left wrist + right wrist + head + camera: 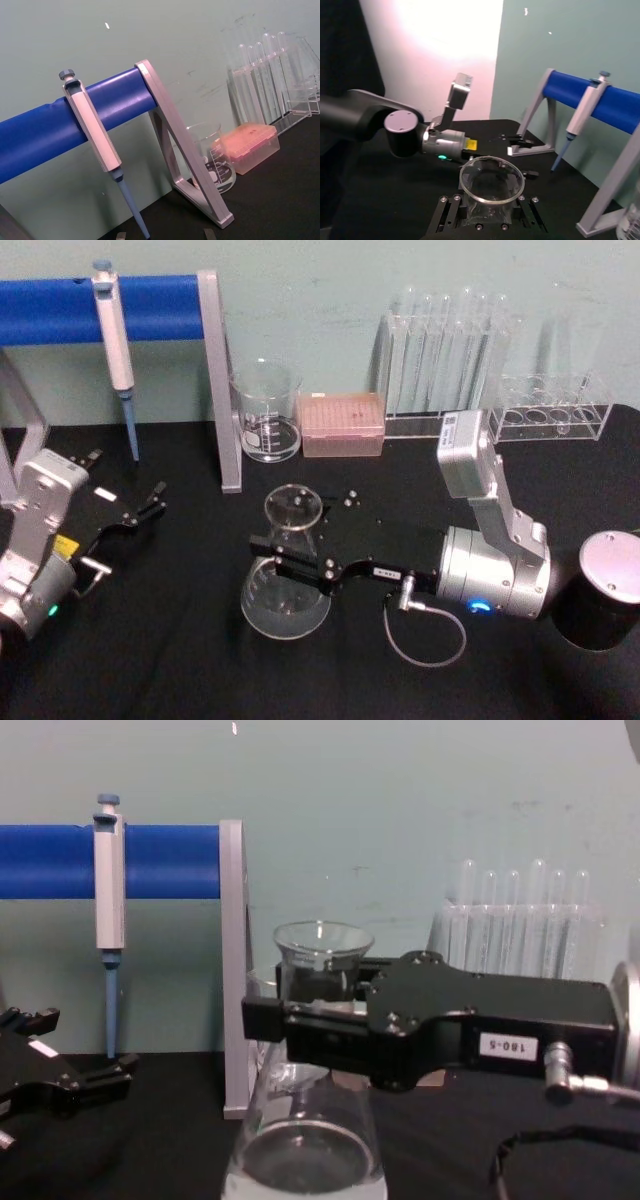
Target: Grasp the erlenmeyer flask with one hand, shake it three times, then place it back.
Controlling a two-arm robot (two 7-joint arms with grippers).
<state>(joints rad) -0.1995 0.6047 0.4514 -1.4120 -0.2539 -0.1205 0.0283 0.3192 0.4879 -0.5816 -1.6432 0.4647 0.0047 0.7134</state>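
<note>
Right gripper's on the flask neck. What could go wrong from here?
The right gripper has its fingers around the erlenmeyer flask at its smooth, tapering glass neck; shaking may let it slip. The beaker and the stand post stand just behind it; a wide swing might strike them. The left gripper sits parked at left.

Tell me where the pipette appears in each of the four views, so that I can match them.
Head view: the pipette hangs at upper left on the blue bar.
Left wrist view: pipette, left of centre, slanted across the bar.
Right wrist view: pipette at the right, on the bar.
Chest view: pipette at upper left, upright.
Shared landmark: the blue bar.
The right gripper clamps the erlenmeyer flask, table centre.
</note>
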